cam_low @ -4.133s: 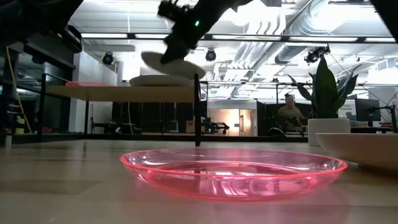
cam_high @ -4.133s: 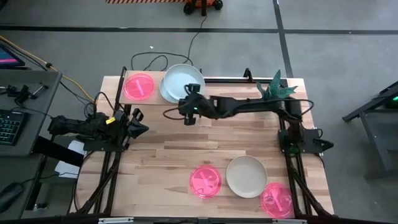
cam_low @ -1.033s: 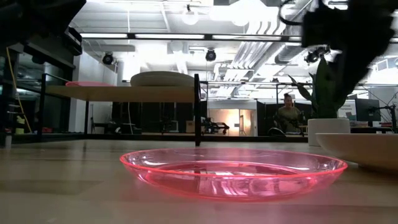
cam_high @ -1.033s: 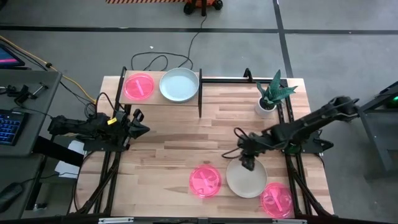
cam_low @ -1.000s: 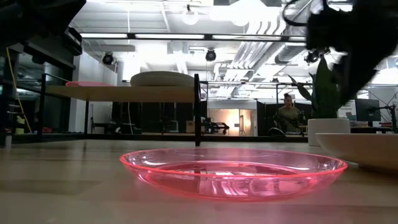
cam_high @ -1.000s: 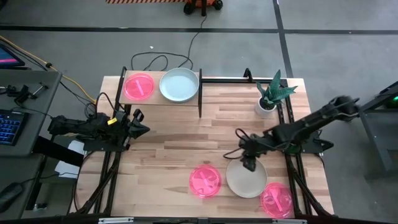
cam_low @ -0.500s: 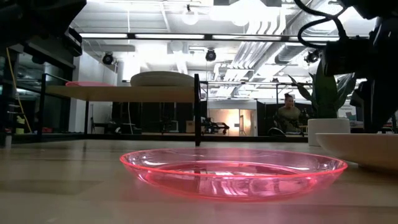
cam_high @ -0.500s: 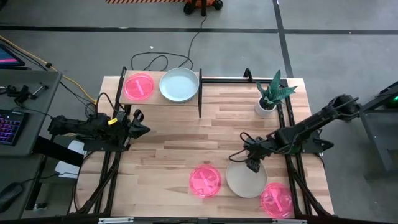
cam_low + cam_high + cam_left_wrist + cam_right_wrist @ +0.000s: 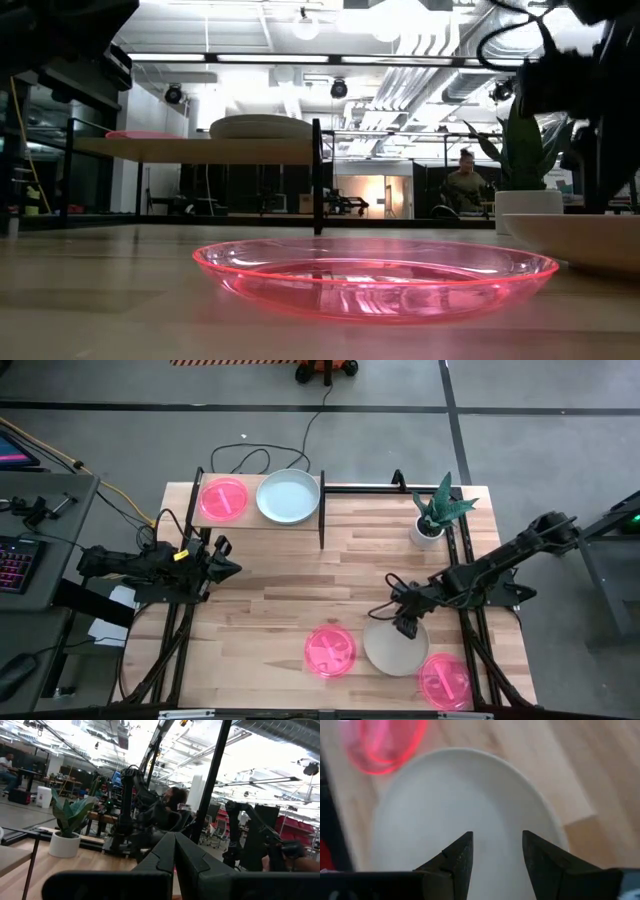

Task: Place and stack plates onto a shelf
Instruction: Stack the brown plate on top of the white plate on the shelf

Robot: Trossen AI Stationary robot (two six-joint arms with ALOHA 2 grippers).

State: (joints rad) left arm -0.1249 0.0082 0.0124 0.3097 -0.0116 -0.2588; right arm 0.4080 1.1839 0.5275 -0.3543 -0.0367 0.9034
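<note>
The cream plate lies flat on the table at the near right. My right gripper stands open, pointing down over the plate's far part, one finger on either side of a patch of its bowl. A pink plate lies left of the cream plate and another pink plate near its right. On the shelf at the far left rest a pink plate and a pale blue plate. My left gripper waits shut at the table's left edge. My right gripper has its fingers pointing down from above, low inside the cream plate's bowl near the far rim. In the low view the plate's near rim hides the fingertips. I cannot tell whether they touch the plate.
A white pot with a green plant stands at the far right. Black shelf posts rise mid-table at the far side. Bare planks lie between the shelf and the near plates. A person sits in the room beyond.
My right gripper has come down over the cream plate's far part and moved far toward the table's near side and to the right. Its fingers have opened. The pale blue plate has been set down on the shelf.
</note>
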